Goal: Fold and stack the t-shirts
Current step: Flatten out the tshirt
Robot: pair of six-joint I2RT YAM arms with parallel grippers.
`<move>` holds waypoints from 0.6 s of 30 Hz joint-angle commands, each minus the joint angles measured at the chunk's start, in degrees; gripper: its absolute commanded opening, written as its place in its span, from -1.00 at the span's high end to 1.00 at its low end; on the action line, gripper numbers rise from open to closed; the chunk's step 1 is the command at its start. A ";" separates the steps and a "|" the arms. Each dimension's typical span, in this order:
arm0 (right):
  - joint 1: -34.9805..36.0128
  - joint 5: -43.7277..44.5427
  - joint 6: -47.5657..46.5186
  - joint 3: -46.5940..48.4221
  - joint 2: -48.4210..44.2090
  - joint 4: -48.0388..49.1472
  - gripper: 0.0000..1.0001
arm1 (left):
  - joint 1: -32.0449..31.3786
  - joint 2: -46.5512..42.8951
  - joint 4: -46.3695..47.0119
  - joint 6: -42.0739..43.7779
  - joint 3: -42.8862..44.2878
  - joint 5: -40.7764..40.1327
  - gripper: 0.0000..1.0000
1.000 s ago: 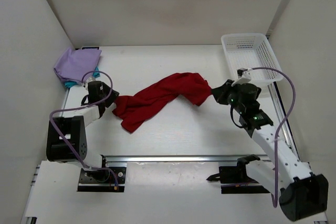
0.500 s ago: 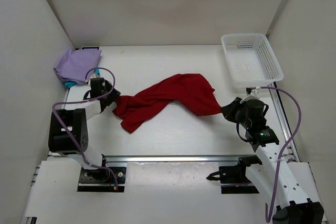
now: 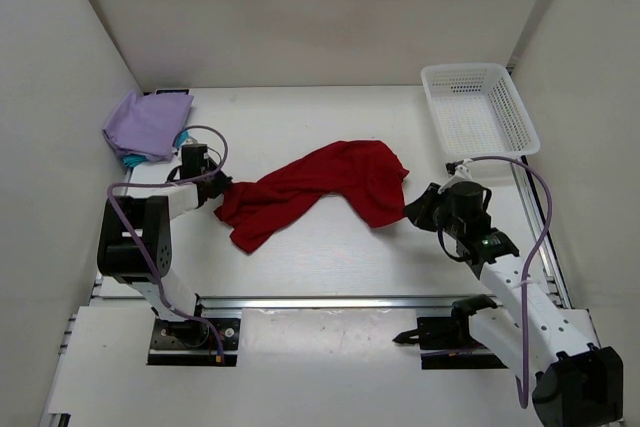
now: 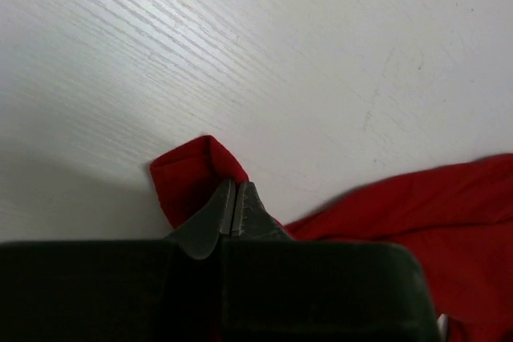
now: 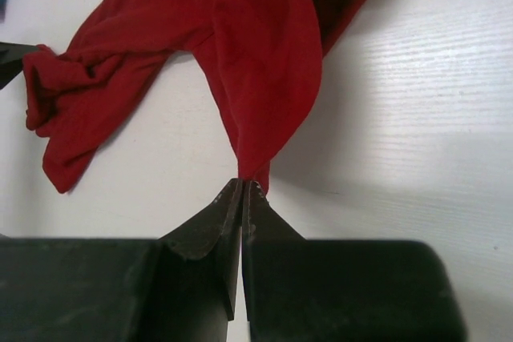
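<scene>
In the middle of the table [image 3: 330, 257], the deep red t-shirt [image 3: 310, 187] was spread in a loose, rumpled diagonal band between the two arms. Its left end was pinched by the left gripper [image 3: 222, 190]; in the wrist view the jaws were pressed together, with a little folded flap of red poking out past the tips. The right end was drawn into a narrow point and clamped by the right gripper [image 3: 412, 209], jaws closed tight on it too. Over in the far left corner, the lavender t-shirt [image 3: 147, 124] was heaped up, with the teal t-shirt [image 3: 130, 159] mostly buried under it, only an edge showing. The white mesh basket [image 3: 478, 69] was parked in the far right corner, well apart from the deep red t-shirt.
</scene>
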 commanded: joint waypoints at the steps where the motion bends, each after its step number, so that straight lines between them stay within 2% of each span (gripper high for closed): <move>1: 0.31 0.05 0.40 3.54 1.06 4.84 1.00 | -0.54 -1.29 -0.70 -0.07 2.97 -0.23 1.00; 3: 0.13 -0.13 0.84 5.38 3.25 6.77 0.98 | -1.15 -1.90 -2.36 -0.25 5.69 -0.23 1.00; 6: -1.97 -1.71 1.54 11.33 10.98 11.33 1.00 | -2.21 -0.86 -6.22 -1.38 15.25 0.12 1.00; 8: -4.77 -6.26 2.24 18.45 20.35 12.49 1.00 | -3.79 0.63 -9.20 -1.30 28.13 0.22 1.00; 12: -7.25 -10.94 1.73 41.96 32.33 12.93 1.00 | -3.89 4.85 -15.36 -2.79 51.43 2.49 1.00; 15: -5.76 -8.92 -2.74 61.73 37.78 4.77 1.00 | -1.61 5.74 -18.98 -2.88 64.11 4.16 1.00; 16: -5.15 -8.40 -4.16 69.03 38.93 1.80 1.00 | -0.21 5.65 -18.98 -3.84 65.28 5.30 1.00; 18: -5.32 -9.53 -5.48 75.92 40.43 -0.78 1.00 | 3.04 1.55 -16.80 -5.34 64.16 6.97 1.00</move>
